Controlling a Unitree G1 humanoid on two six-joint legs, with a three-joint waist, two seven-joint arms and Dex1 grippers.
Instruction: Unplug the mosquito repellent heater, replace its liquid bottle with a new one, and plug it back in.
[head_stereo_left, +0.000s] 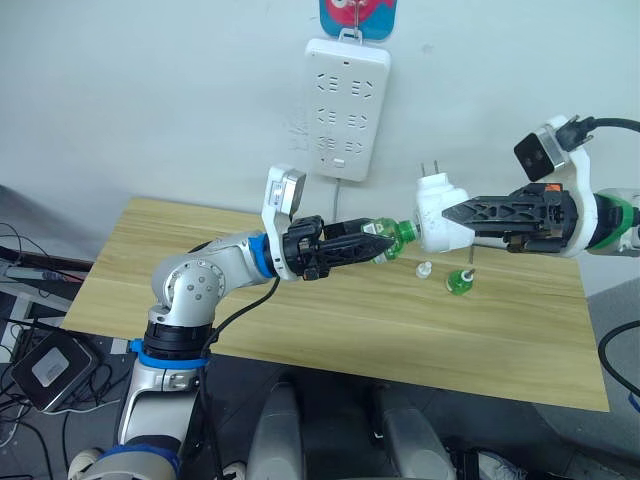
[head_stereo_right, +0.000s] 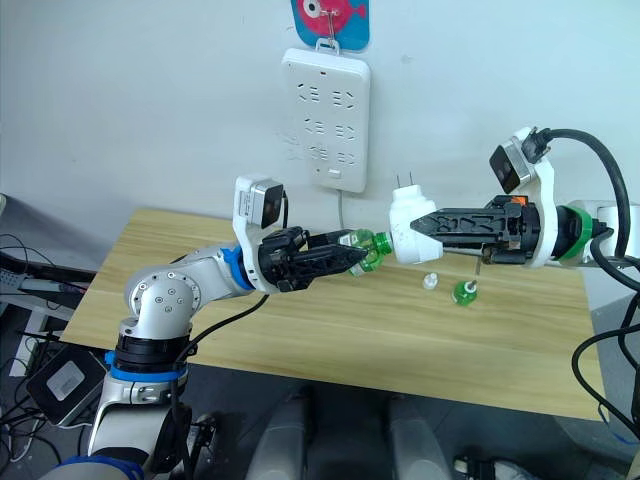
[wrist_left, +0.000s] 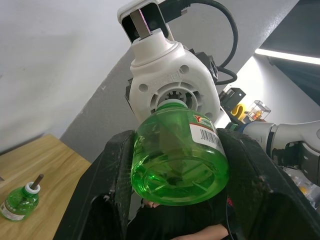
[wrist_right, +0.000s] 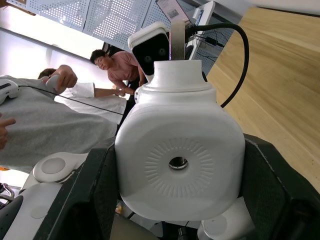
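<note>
My right gripper (head_stereo_left: 449, 213) is shut on the mosquito repellent heater (head_stereo_left: 430, 203), a white rounded unit held in the air with its prongs pointing up. My left gripper (head_stereo_left: 384, 242) is shut on a green liquid bottle (head_stereo_left: 401, 235). The bottle's neck meets the round socket on the heater's underside (wrist_left: 170, 82); how deep it sits I cannot tell. In the right wrist view the heater's dimpled vent face (wrist_right: 178, 162) sits between the fingers. A second green bottle (head_stereo_left: 460, 282) with a wick stands on the table beside a small white cap (head_stereo_left: 424, 270).
A white power strip (head_stereo_left: 346, 95) hangs on the wall above the wooden table (head_stereo_left: 300, 320), its cord running down behind. Both arms meet over the table's back middle. People (wrist_right: 117, 70) show in the right wrist view's background.
</note>
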